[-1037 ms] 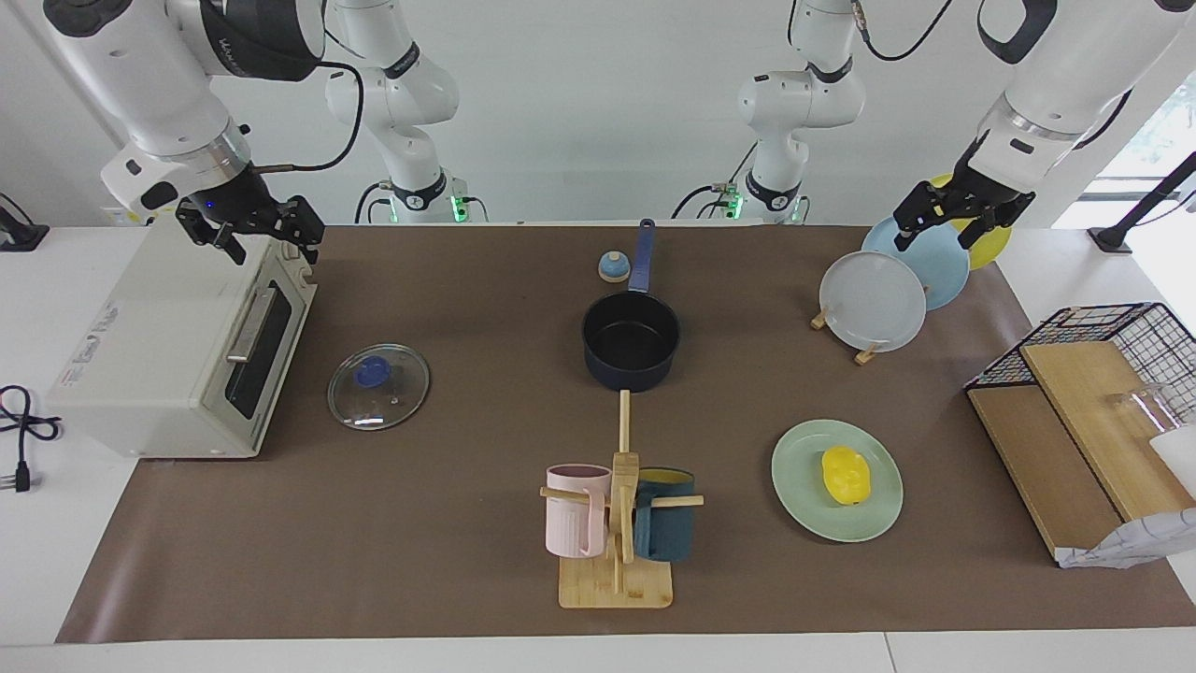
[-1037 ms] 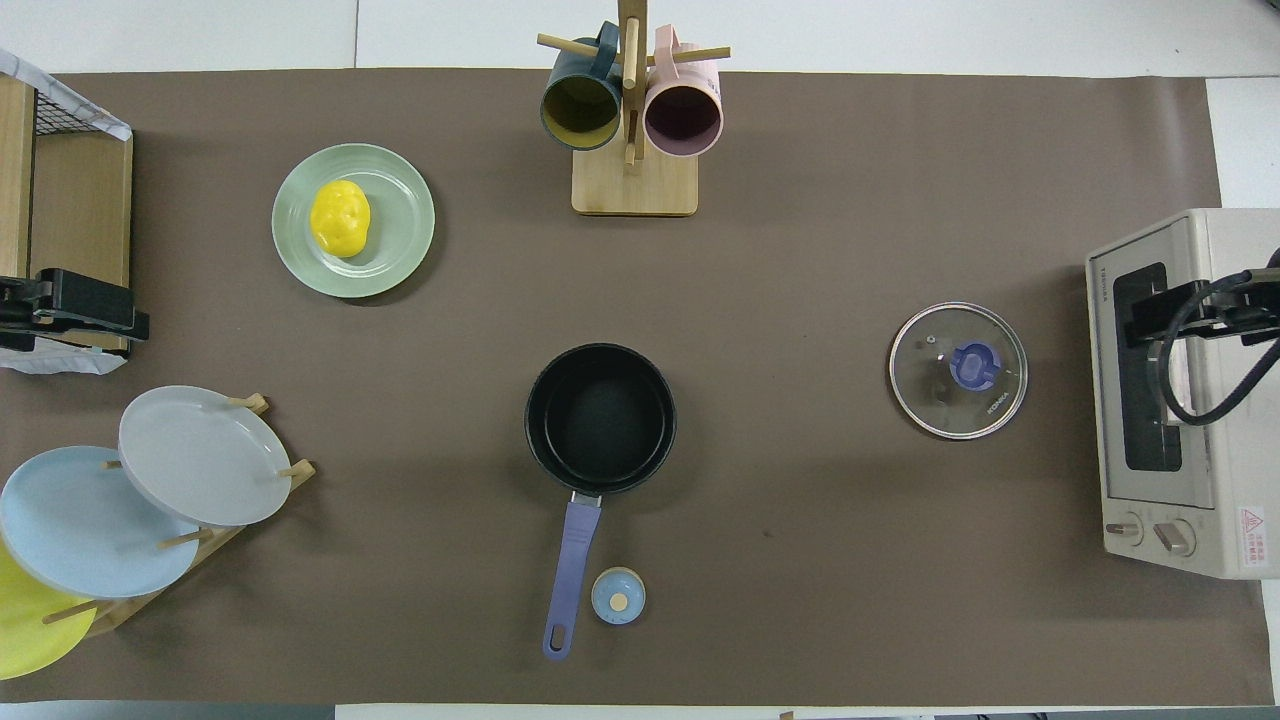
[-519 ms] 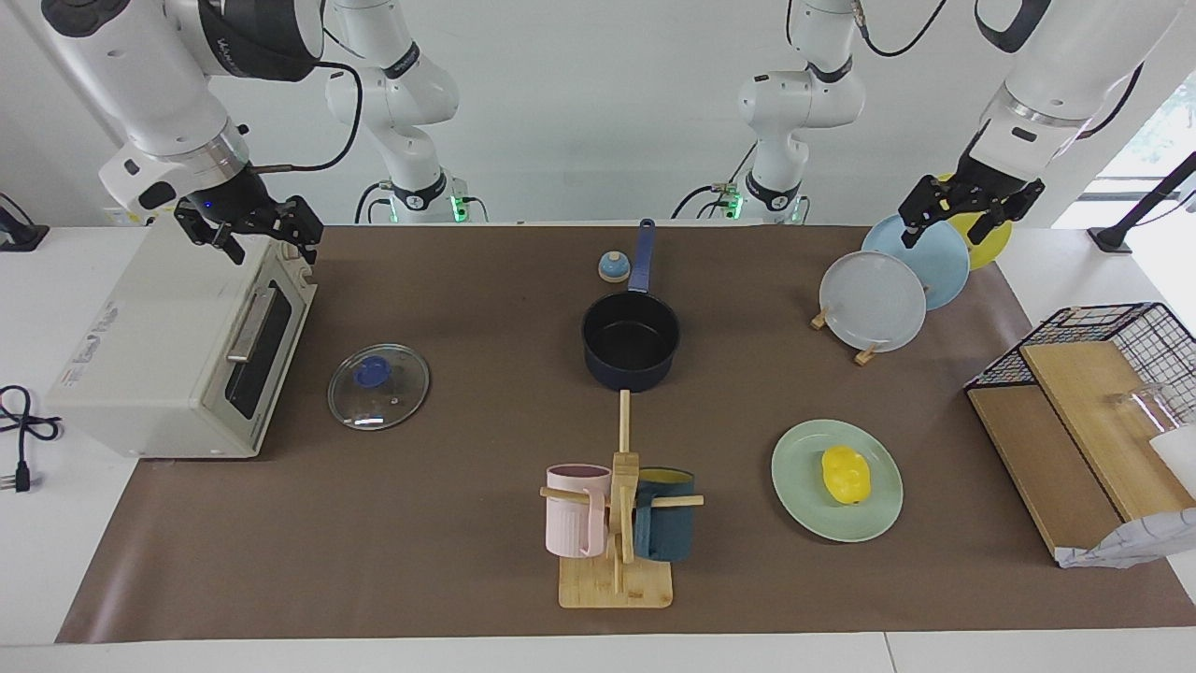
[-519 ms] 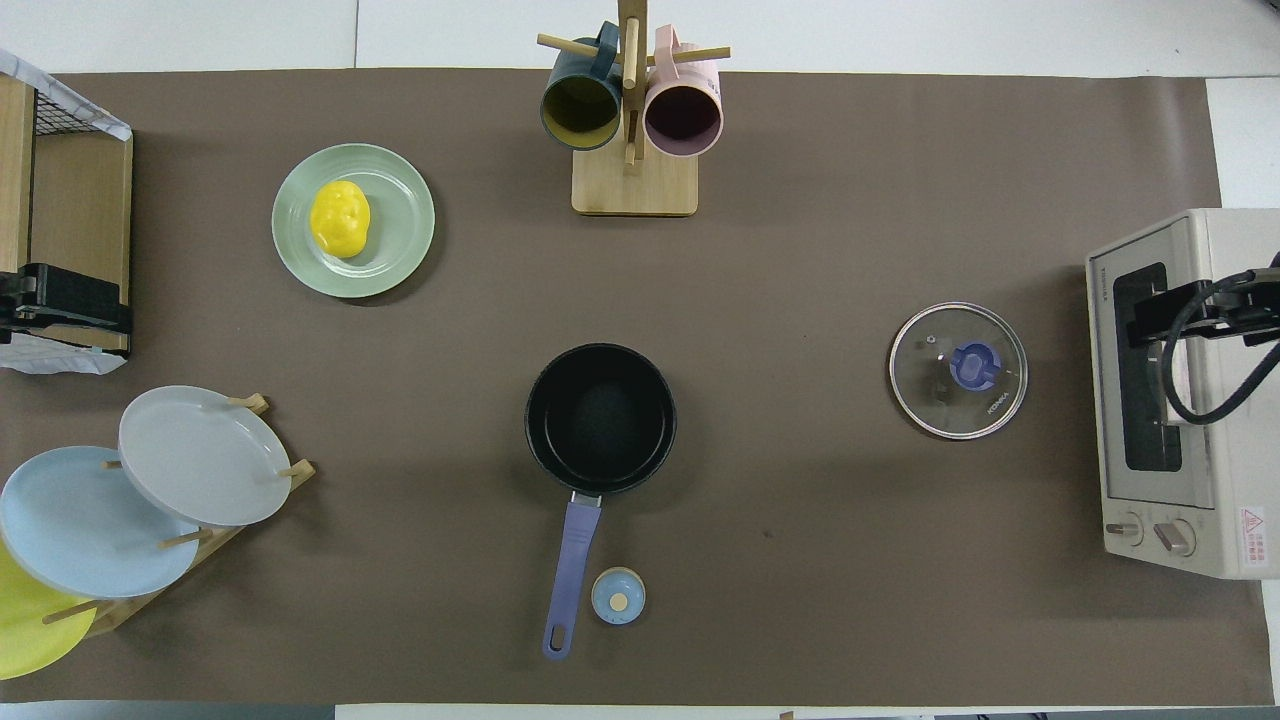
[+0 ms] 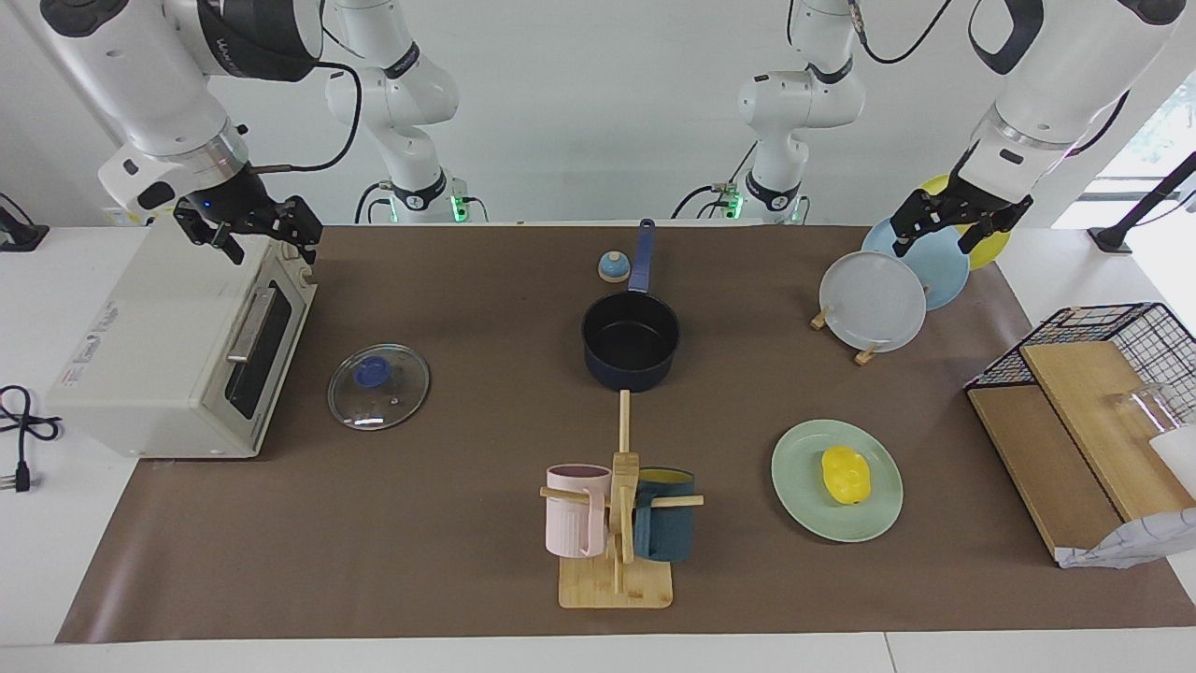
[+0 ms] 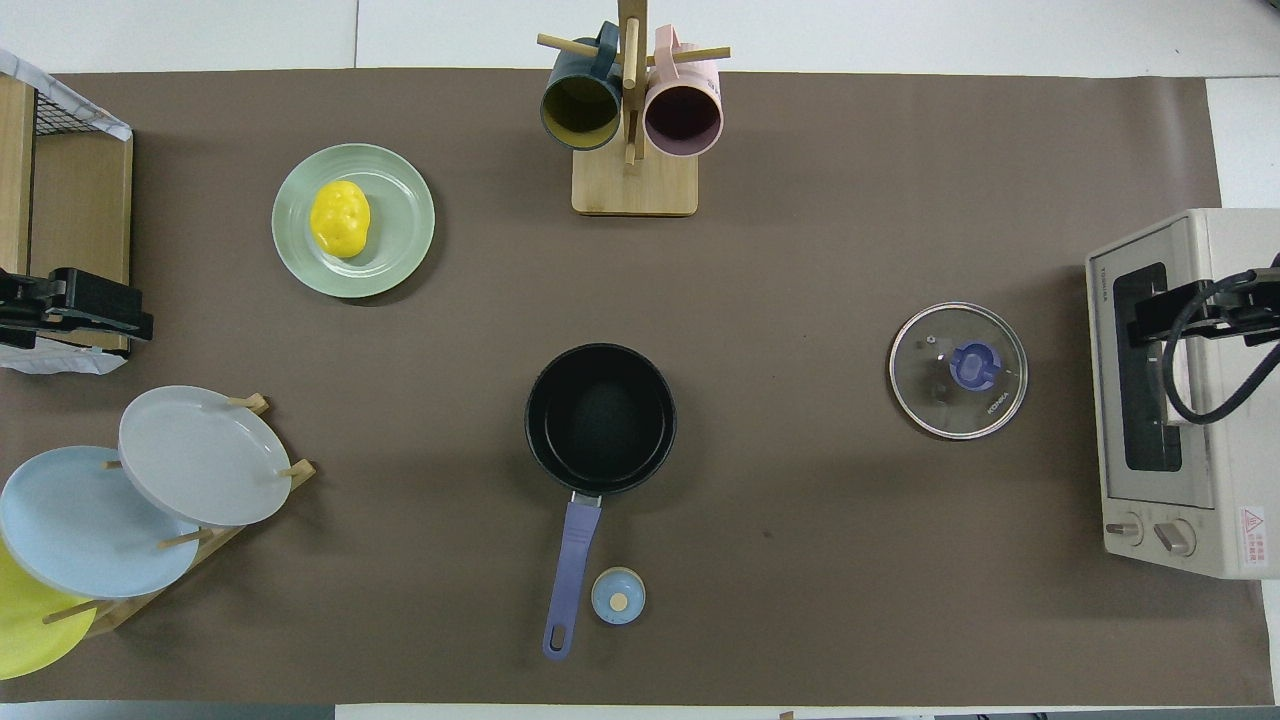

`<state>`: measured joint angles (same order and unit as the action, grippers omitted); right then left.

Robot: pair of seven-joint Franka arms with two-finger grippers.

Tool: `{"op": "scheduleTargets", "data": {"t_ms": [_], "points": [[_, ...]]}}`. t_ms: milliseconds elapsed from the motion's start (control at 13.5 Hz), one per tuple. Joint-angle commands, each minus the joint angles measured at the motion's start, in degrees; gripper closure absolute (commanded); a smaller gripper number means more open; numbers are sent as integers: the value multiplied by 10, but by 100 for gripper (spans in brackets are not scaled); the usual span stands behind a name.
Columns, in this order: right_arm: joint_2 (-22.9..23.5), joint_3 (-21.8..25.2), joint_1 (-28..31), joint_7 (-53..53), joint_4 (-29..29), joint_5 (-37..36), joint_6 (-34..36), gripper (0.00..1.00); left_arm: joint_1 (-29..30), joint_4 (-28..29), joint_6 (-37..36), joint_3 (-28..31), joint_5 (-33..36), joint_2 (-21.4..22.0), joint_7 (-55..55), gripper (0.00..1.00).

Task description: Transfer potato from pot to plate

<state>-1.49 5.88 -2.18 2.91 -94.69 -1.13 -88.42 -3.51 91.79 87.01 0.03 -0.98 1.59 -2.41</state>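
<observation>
Potato (image 5: 846, 474) lying on the plate (image 5: 805, 510), farther from the robots than the empty pot (image 5: 631, 341), toward the left arm's end. Left gripper (image 5: 953, 221) up over the plate rack (image 5: 864, 353), fingers spread, nothing held. Right gripper (image 5: 252, 229) waiting over the toaster oven (image 5: 140, 346), fingers apart, nothing held.

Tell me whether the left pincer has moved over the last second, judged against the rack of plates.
No. The left pincer has stayed up over the plate rack, holding nothing.
</observation>
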Motion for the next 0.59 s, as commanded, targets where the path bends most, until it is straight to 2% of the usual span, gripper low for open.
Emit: {"op": "scheduleTargets", "data": {"t_ms": [0,519], "points": [[-5,-2,4,-12,-3,10,1,0,5,3,3,-2,-3,3,32,0],[-5,-1,4,-13,-3,10,1,0,4,5,0,-2,-5,5,39,0]]}}
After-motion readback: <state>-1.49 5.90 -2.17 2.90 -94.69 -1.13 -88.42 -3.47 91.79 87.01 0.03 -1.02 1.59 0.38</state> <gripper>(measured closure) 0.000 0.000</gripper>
